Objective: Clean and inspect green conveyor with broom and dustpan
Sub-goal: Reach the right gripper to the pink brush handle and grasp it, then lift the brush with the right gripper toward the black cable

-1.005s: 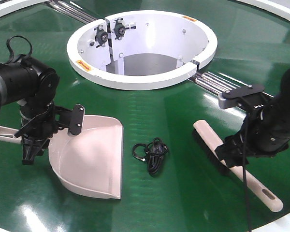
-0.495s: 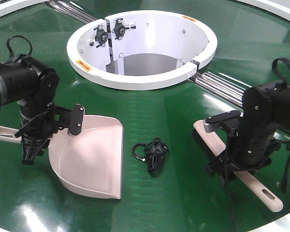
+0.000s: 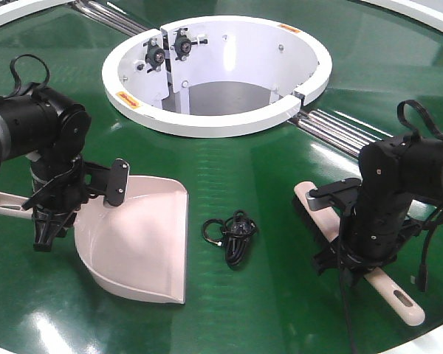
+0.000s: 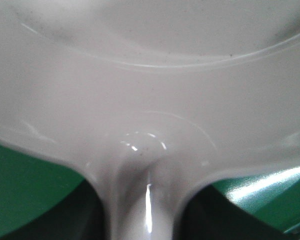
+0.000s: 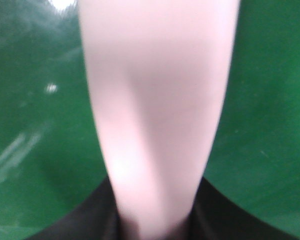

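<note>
**Item 1: green conveyor** (image 3: pixel 273 173). A glossy dark-green belt fills the front view. The white rim (image 3: pixel 421 9) shows at the far right corner. The white ring opening (image 3: pixel 207 122) sits at far centre, with silver rollers (image 3: pixel 340 129) running off from its right side.

**Item 2: dustpan** (image 3: pixel 144 240). A pale pink-beige scoop on the left part of the belt, toward the near edge. The straight mouth faces right toward the belt's middle, and the handle points at the left edge.

**Item 3: left gripper** (image 3: pixel 48 225). It points down over the dustpan's handle, just behind the raised back. In the left wrist view the neck of the handle runs between two dark fingers. The jaws appear clamped on it, though the contact itself is blurred.

**Item 4: broom** (image 3: pixel 315 209). It lies diagonally on the right part of the belt. The head points toward the ring with the dark bristles along its left side. The slotted handle end lies near the near-right rim.

**Item 5: right gripper** (image 3: pixel 348 259). It is lowered over the broom's handle just behind the head. The jaws stand narrow and pinch the handle, which fills the gap between the fingers in the right wrist view.

**Item 6: black cable** (image 3: pixel 232 234). A small loose coil on the belt between the dustpan's mouth and the broom, touching neither.
</note>
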Motion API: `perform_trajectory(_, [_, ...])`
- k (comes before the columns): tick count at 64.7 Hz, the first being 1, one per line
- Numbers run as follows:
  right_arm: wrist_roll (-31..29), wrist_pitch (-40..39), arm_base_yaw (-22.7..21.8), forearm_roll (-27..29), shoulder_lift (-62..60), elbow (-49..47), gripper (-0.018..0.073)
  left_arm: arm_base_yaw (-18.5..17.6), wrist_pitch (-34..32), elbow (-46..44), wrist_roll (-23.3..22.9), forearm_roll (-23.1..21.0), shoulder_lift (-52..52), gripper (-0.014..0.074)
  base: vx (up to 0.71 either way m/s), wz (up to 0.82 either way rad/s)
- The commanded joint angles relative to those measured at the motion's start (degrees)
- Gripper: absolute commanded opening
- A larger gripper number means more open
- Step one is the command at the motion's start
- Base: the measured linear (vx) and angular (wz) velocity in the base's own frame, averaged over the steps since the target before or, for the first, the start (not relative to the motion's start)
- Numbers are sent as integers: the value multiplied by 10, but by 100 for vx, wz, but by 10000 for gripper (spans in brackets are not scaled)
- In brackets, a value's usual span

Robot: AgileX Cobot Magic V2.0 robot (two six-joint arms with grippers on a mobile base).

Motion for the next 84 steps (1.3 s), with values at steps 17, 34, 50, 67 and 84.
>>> perform_trajectory(17, [50, 7, 0, -7, -108, -16, -7, -6, -1, -15, -1, -1, -33, -8, 0, 0])
perform_trajectory(34, [121, 63, 9, 9, -116, -16, -4, -6, -1, -15, -1, -1, -33, -8, 0, 0])
perform_trajectory(50, [190, 74, 84, 3, -93, -26, -4, -6, -1, -15, -1, -1, -33, -8, 0, 0])
perform_trajectory(67, [213, 157, 120, 25, -12, -127, -4, -6, -1, -15, -1, -1, -33, -8, 0, 0])
perform_trajectory(84, [217, 157, 120, 95, 44, -163, -4, -6, -1, -15, -1, -1, -33, -8, 0, 0])
